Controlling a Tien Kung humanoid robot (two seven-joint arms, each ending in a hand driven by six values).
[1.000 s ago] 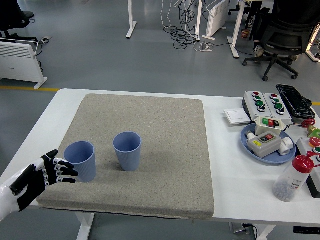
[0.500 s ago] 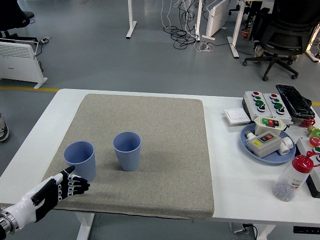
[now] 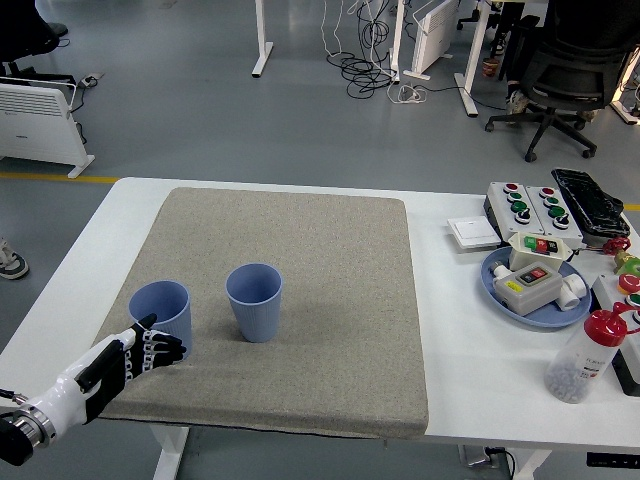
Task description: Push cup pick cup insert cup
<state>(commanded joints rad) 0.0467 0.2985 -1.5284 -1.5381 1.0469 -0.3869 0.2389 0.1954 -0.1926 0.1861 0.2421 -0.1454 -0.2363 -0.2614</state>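
Lowered since a moment ago, the left robot hand (image 3: 140, 350) now reaches with fingers extended, holding nothing, fingertips at the near-left cup (image 3: 160, 318) base. Second cup (image 3: 254, 301) stands just right on the grey mat (image 3: 330, 300).

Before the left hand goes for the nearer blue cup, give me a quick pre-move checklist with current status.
1. Left cup upright on the grey mat: ok.
2. Right cup upright, mouth open for the insert: ok.
3. Cups stand apart, a gap of mat between them: ok.
4. Left hand in front of the left cup at its base, fingers relaxed and holding nothing: ok. Whether the fingers touch the cup: cannot tell.
5. Right hand available: cannot tell, it is not in view.
6. Blue plate of white bottles and the red-capped bottle sit off the mat, far right, clear of the cups: ok.
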